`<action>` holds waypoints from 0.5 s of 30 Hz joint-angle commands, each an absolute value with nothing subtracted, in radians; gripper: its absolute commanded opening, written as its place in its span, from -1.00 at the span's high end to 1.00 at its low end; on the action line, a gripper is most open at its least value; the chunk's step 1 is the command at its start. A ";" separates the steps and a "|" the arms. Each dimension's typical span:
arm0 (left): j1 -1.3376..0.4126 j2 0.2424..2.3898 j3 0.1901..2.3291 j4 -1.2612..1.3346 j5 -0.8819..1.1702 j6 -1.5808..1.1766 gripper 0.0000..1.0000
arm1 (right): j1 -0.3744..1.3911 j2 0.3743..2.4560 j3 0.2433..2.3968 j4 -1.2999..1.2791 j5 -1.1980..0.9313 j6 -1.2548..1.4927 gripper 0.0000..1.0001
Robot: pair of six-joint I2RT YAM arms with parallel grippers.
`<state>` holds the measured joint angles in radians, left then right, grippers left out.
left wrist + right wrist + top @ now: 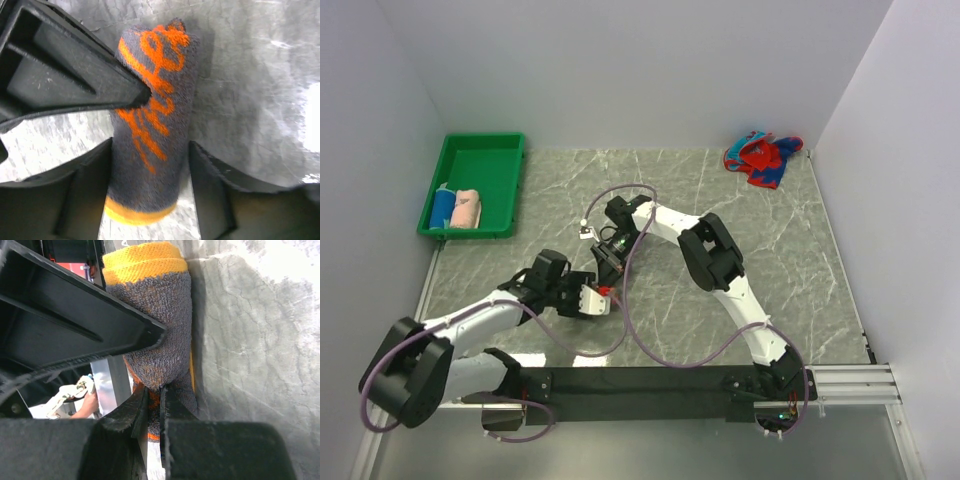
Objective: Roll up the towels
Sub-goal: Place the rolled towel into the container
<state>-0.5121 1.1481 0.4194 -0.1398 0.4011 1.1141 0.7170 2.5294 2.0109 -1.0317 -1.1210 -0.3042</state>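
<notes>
A rolled towel (pixel 155 100), grey with orange markings and a yellow-orange hem, lies on the marble table between both grippers. My left gripper (pixel 150 150) (pixel 592 298) straddles the roll at the hem end, its fingers (pixel 90 190) against both sides. My right gripper (pixel 155 390) (pixel 607 258) is shut on a fold at the other end of the same towel (pixel 155 315). A crumpled red-and-blue towel (pixel 762 158) lies at the far right. A blue roll (pixel 442 208) and a pale pink roll (pixel 467 208) lie in the green tray (pixel 480 138).
The green tray stands at the far left beside the left wall. White walls close in the table on the left, back and right. Purple cables loop over the table near both arms (pixel 720 270).
</notes>
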 commanded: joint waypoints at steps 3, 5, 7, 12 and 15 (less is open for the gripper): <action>-0.517 1.259 0.488 -0.144 0.425 1.155 -0.19 | 0.719 2.655 1.990 -0.989 -0.830 -0.368 1.00; -0.517 1.298 0.505 -0.152 0.407 1.155 -0.13 | 0.721 2.658 1.993 -0.991 -0.827 -0.370 1.00; -0.517 1.350 0.538 -0.173 0.400 1.160 -0.08 | 0.721 2.658 1.997 -0.991 -0.819 -0.371 1.00; -0.517 1.448 0.641 -0.370 0.400 1.183 0.07 | 0.712 2.622 1.994 -0.997 -0.781 -0.345 0.74; -0.508 1.495 0.704 -0.570 0.426 1.212 0.31 | 0.675 2.539 1.947 -0.982 -0.766 -0.313 0.27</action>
<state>-0.5117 1.4231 0.6701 -0.3420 0.4141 1.1637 0.6918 2.5366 2.0163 -1.0447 -1.1072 -0.2661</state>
